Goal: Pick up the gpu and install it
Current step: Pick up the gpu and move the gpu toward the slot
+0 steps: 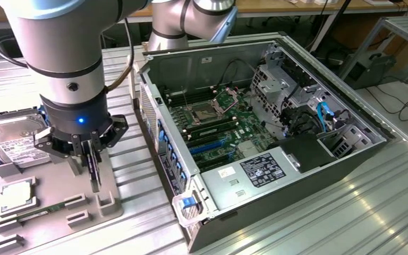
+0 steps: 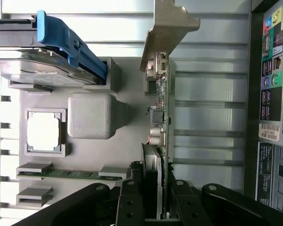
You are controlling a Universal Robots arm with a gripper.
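gpu (image 1: 95, 178) is clamped edge-on in the gripper (image 1: 91, 156), jaws narrowed onto the card, its metal bracket (image 2: 169, 28) at the far end. card is held upright just beside the open computer case (image 1: 189, 58), outside it, over the grey tray (image 1: 51, 186). grasp is judged done; whether the card is clear of the tray cannot be told. nothing is seated in the case yet.

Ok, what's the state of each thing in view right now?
gripper: shut on the gpu.
gpu: held on edge over the gray tray; seated or lifted, cannot tell.
computer case: on its side, panel off, motherboard exposed.
hard drive: resting in the tray.
memory stick: lying in its tray slot.
processor: seated in its tray pocket.
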